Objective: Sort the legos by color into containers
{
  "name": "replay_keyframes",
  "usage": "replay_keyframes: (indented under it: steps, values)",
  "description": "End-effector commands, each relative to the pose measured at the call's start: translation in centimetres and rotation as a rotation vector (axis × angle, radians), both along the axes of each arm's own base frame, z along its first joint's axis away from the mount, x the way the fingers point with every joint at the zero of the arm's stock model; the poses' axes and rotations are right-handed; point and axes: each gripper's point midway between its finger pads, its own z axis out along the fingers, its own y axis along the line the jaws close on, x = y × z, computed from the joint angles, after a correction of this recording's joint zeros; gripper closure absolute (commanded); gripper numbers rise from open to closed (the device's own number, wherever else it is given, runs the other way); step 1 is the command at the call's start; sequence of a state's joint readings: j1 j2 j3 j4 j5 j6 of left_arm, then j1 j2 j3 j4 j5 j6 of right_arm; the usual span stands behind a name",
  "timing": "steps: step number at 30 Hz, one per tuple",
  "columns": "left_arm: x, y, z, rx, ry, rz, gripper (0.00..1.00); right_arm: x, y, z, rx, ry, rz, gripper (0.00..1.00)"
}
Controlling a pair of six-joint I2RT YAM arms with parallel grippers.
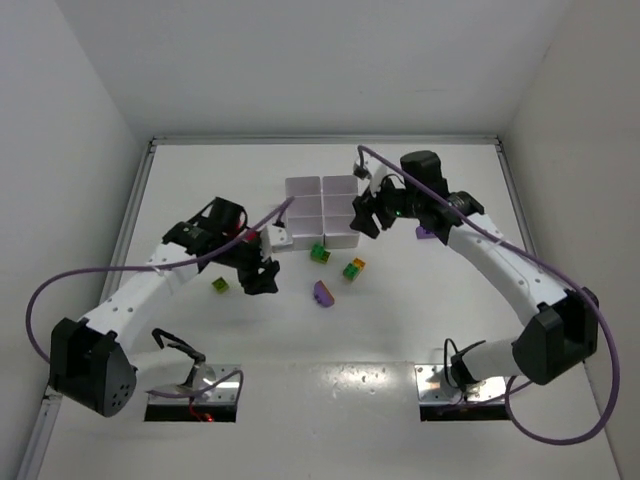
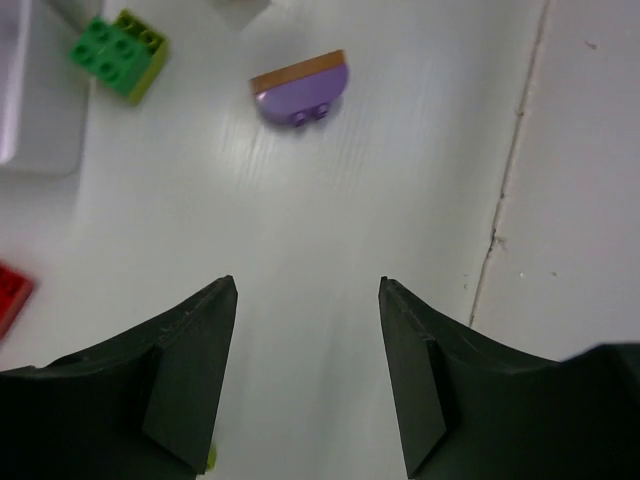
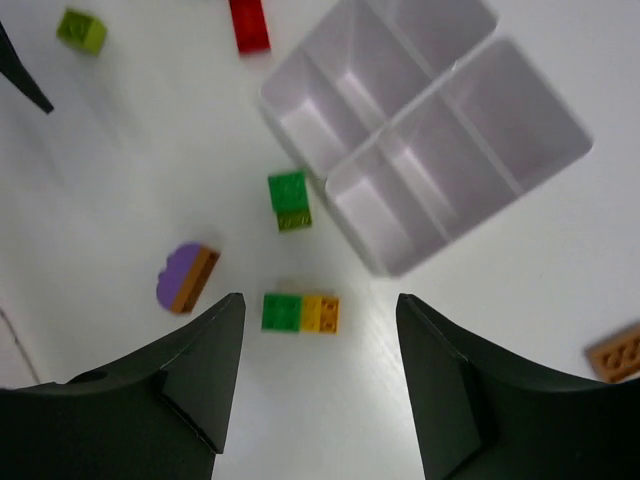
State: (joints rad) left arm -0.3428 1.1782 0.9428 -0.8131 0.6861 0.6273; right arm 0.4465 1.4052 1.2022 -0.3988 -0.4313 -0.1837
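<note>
Both arms have white links, black joints, purple cables and black wedge-shaped fingers.

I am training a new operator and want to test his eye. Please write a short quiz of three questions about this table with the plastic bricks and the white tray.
1. True or false: the left gripper is shut on a brick.
2. Which piece lies nearest the white divided plastic tray? A) the green studded brick on a lime one; B) the purple half-round brick; C) the single lime brick.
3. Fill in: the right gripper has its jaws ___.

Key: 1 false, it is open and empty. 2 A. 3 open.
</note>
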Motion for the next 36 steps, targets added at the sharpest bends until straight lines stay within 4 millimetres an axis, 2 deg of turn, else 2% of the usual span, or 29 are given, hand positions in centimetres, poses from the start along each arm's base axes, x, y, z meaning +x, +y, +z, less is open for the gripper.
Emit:
replay_keyframes:
  steps: [1,2,3,6,9,12,16,17,18,19,20,22,23,24,26,27,29,30,34,36]
  values:
    - [0.1,-3.6,0.5,-0.008,-0.070,-0.107,0.35,-2.7,-2.9,-1.7,-0.086,0.011,-0.002,0.38]
    - [0.5,-3.8,-0.2,0.020,-0.079,-0.092,0.35,-3.0,-3.3,-2.0,-0.094,0.011,-0.011,0.38]
    - [0.8,-4.4,-0.4,0.029,-0.090,-0.079,0.35,-3.0,-4.8,-3.0,-0.116,0.031,-0.056,0.38]
    - [1.2,-6.2,-1.6,0.044,-0.105,-0.025,0.35,-3.3,-7.1,-3.2,-0.125,0.052,-0.135,0.36]
    - [1.4,-6.9,-2.1,0.016,-0.124,0.016,0.35,-4.1,-8.4,-3.8,-0.123,0.088,-0.159,0.35]
    - [2.1,-7.2,-1.7,-0.021,-0.123,0.051,0.35,-5.1,-8.5,-4.6,-0.120,0.135,-0.134,0.35]
    - [3.7,-8.8,-1.3,-0.063,-0.129,0.110,0.37,-5.0,-8.9,-5.0,-0.119,0.150,-0.165,0.35]
    - [4.1,-9.7,-0.2,-0.091,-0.120,0.127,0.38,-4.8,-9.0,-5.7,-0.128,0.175,-0.177,0.35]
    - [4.2,-10.7,-0.7,-0.092,-0.096,0.124,0.39,-4.4,-9.3,-5.6,-0.127,0.176,-0.189,0.35]
    - [4.3,-11.4,0.2,-0.118,-0.098,0.127,0.39,-4.5,-9.2,-5.6,-0.118,0.188,-0.200,0.35]
    - [4.3,-13.0,0.4,-0.127,-0.073,0.131,0.39,-4.0,-9.5,-5.5,-0.111,0.198,-0.220,0.35]
    - [4.7,-14.2,0.1,-0.114,-0.051,0.157,0.38,-3.9,-9.2,-5.5,-0.097,0.215,-0.225,0.35]
    - [4.8,-14.7,-1.0,-0.093,-0.022,0.172,0.38,-3.8,-9.4,-5.8,-0.092,0.234,-0.243,0.35]
    - [4.7,-15.5,-0.7,-0.101,0.002,0.203,0.39,-3.6,-9.3,-5.4,-0.083,0.230,-0.248,0.35]
    - [5.4,-15.9,-1.3,-0.082,0.004,0.282,0.45,-3.4,-9.9,-5.4,-0.078,0.251,-0.276,0.35]
    - [5.4,-16.9,-1.6,-0.083,0.019,0.296,0.46,-3.4,-9.9,-5.4,-0.078,0.251,-0.276,0.35]
    - [5.9,-17.2,-2.3,-0.048,0.015,0.348,0.50,-3.1,-10.7,-5.3,-0.077,0.259,-0.311,0.35]
    - [5.9,-17.9,-2.9,-0.039,0.036,0.361,0.50,-3.3,-10.8,-5.4,-0.080,0.273,-0.325,0.35]
    - [6.3,-18.9,-4.1,-0.013,0.075,0.399,0.50,-3.1,-12.0,-5.3,-0.073,0.291,-0.369,0.35]
    - [6.4,-19.0,-5.6,0.022,0.080,0.416,0.50,-3.0,-12.3,-5.3,-0.066,0.298,-0.388,0.35]
